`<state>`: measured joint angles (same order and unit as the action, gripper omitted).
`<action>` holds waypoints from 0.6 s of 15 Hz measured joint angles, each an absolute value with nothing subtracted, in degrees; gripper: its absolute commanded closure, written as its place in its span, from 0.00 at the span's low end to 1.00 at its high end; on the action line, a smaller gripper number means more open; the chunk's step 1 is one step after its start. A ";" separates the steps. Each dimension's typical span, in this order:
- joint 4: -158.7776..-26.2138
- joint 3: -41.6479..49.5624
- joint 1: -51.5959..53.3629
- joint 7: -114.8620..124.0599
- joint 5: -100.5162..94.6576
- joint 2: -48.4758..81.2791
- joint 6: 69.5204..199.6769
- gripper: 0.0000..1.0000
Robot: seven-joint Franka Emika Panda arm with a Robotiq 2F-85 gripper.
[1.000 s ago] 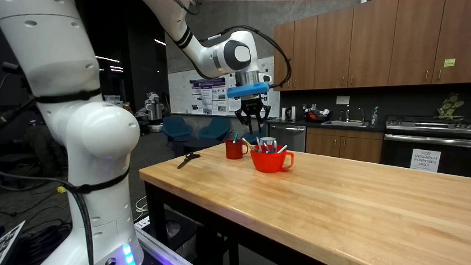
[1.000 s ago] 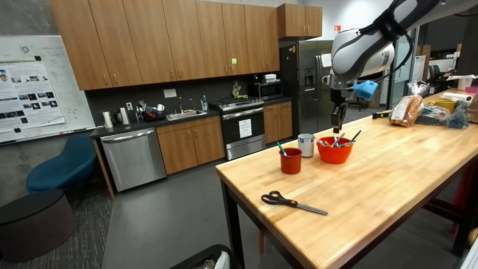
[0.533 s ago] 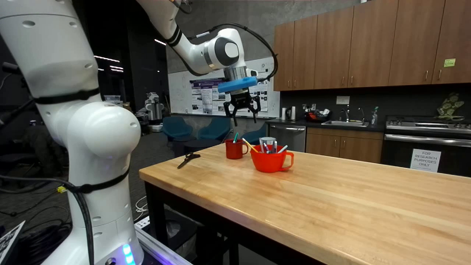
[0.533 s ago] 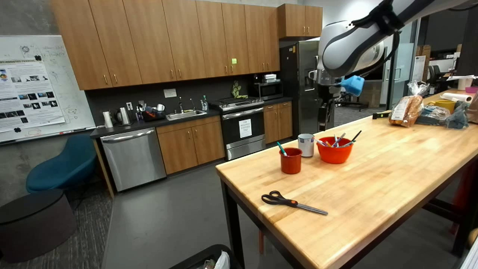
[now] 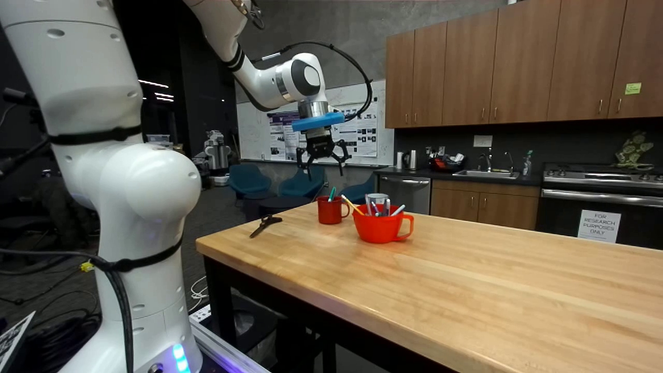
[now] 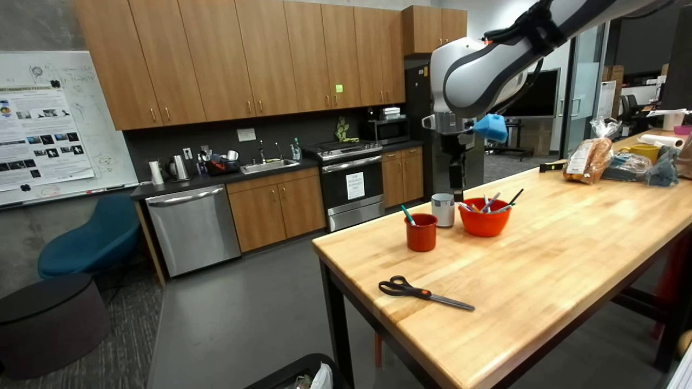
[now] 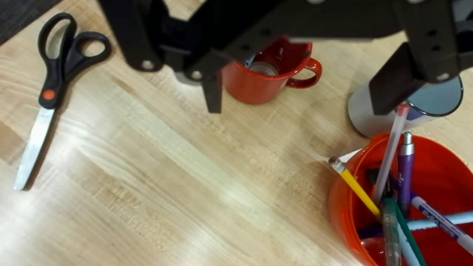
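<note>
A wooden counter (image 5: 492, 290) spreads from the middle of an exterior view toward 4 o'clock. The white robot arm (image 5: 145, 176) stands at 9 o'clock there and reaches round to 12 o'clock. From its end hangs the claw (image 5: 326, 173), jaws standing wide apart with nothing gripped between them; in that view it is up in the air, at 12 o'clock from the red mug (image 5: 329, 212).

The orange-red bowl (image 7: 342, 218) sits on the counter at 4 o'clock in the wrist view, well below the claw, its handle (image 5: 410, 225) at 3 o'clock in an exterior view. Just beside it, at 12 o'clock from it in the wrist view, is a white mug (image 7: 364, 114). The red mug lies at 1 o'clock in the wrist view, seen between the jaws.

The black-handled scissors (image 7: 48, 94) rest at 9 o'clock, blades pointing near 7. Inside the bowl, a purple pen (image 7: 405, 173) stands toward 12 o'clock and a yellow pencil (image 7: 358, 190) leans out at 10.
</note>
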<state>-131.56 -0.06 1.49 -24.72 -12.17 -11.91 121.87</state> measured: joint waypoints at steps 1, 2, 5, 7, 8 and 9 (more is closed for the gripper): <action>-130.36 -0.63 1.70 -24.17 -13.07 -10.82 120.32 0.00; -128.95 -1.20 1.89 -23.53 -14.04 -9.58 118.68 0.00; -123.99 -2.61 2.45 -21.29 -16.08 -5.13 113.84 0.00; -120.57 -3.28 2.72 -20.20 -16.66 -1.95 111.22 0.00; -118.92 -3.54 2.85 -19.84 -16.67 -0.40 110.28 0.00; -117.28 -3.73 3.04 -19.61 -16.67 1.10 109.62 0.00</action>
<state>-117.28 -3.73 3.04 -19.61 -16.67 1.10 109.62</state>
